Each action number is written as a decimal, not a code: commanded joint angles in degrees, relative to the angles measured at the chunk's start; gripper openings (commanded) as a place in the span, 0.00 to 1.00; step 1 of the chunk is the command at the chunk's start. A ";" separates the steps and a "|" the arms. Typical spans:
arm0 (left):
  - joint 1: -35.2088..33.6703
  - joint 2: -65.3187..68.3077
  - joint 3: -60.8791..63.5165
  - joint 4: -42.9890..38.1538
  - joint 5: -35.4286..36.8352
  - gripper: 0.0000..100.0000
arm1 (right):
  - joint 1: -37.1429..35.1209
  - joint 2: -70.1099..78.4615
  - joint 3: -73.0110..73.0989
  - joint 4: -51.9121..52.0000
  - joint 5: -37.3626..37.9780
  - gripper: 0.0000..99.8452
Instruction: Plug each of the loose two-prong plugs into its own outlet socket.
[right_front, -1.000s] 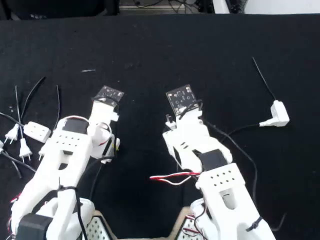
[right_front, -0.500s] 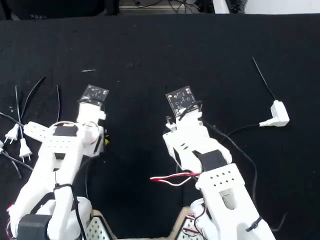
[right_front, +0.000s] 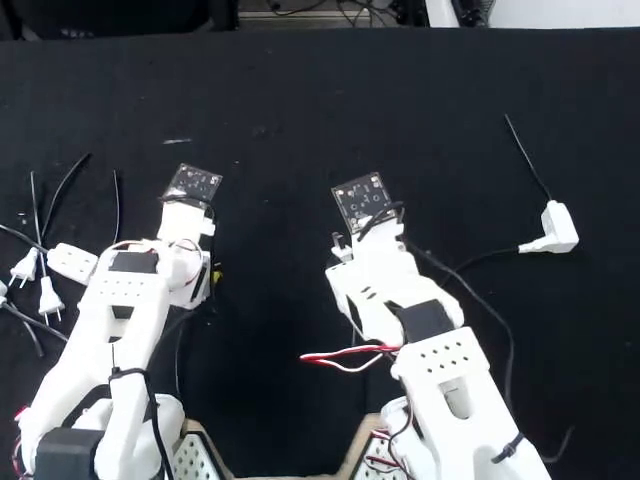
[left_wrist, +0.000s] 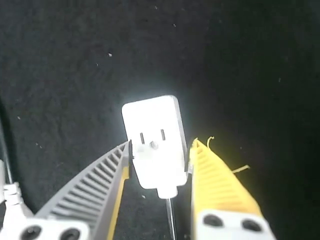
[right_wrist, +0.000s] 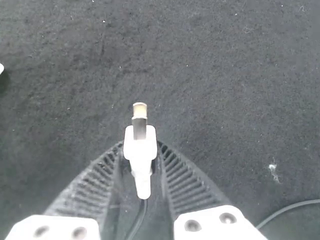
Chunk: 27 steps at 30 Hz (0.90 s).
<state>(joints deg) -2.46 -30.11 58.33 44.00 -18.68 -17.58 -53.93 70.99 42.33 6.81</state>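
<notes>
In the left wrist view, a white outlet socket (left_wrist: 154, 142) with two slots faces the camera, above the black mat. My left gripper (left_wrist: 160, 147) is shut on its sides, the grey finger (left_wrist: 100, 175) on one side and the yellow finger (left_wrist: 215, 180) on the other. My right gripper (right_wrist: 141, 150) is shut on a white two-prong plug (right_wrist: 140, 142), prongs pointing away over bare mat. From above, the left arm (right_front: 130, 290) stands at the left and the right arm (right_front: 385, 270) at centre. Two loose plugs (right_front: 35, 280) and another socket (right_front: 75, 262) lie at the far left.
A white angled connector (right_front: 558, 228) on a black cord lies at the right. Black cords (right_front: 60, 190) trail around the loose plugs on the left. A thin black cable (right_front: 470, 290) runs beside the right arm. The far end of the black mat (right_front: 320, 90) is bare.
The left arm swung to the left with the socket in its gripper, then shifted slightly back to the right. The right arm has stayed still.
</notes>
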 joint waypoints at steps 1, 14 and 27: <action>-2.42 0.00 -0.40 -2.11 -0.26 0.20 | -0.44 -1.71 -0.22 -0.35 -0.26 0.01; -11.91 -0.09 -3.12 -4.04 -0.35 0.20 | -0.44 -1.71 -0.13 -0.35 -0.18 0.01; -3.21 13.71 -2.59 -7.12 -1.93 0.03 | -0.26 -1.71 -0.13 -0.35 -0.18 0.01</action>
<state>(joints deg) -8.18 -20.79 57.19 36.44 -20.88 -17.58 -53.93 70.99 42.33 6.81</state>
